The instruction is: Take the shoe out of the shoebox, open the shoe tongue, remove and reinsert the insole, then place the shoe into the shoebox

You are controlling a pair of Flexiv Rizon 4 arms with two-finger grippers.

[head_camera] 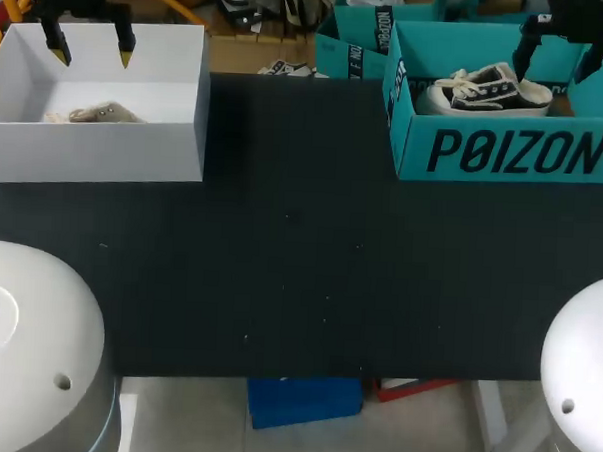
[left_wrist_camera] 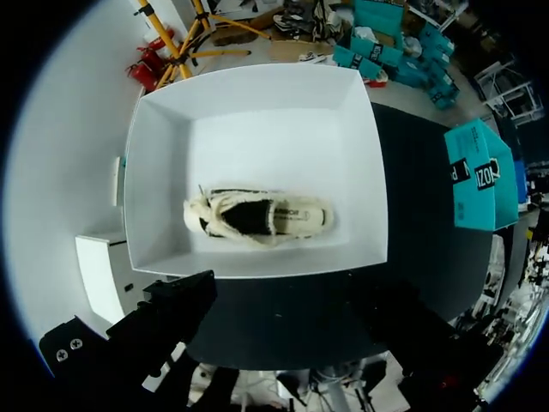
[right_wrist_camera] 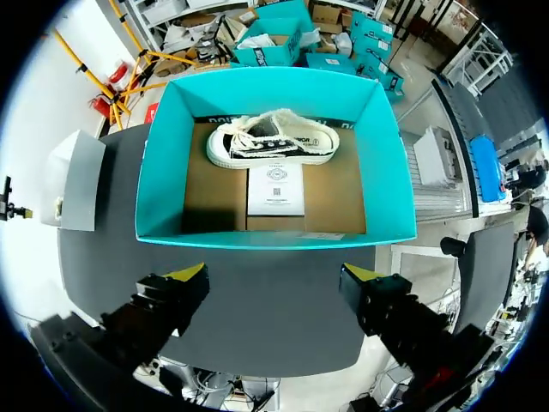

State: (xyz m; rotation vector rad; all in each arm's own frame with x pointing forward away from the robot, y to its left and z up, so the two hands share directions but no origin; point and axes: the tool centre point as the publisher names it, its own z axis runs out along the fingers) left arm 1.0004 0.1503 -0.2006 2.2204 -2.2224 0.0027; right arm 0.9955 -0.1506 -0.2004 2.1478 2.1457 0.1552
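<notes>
While the shoe [right_wrist_camera: 274,142] lies along the far wall of the teal shoebox [right_wrist_camera: 382,172], ahead of the right hand [right_wrist_camera: 276,275], its long axis runs parallel to the line between that hand's fingertips. This nearer hand hovers above the shoebox pointing down, fingers apart and holding nothing. The left hand [head_camera: 92,52], also spread, hangs over the white box [head_camera: 94,157].

Teal shoebox [head_camera: 515,155] — black-and-cream shoe [head_camera: 488,91]
</notes>
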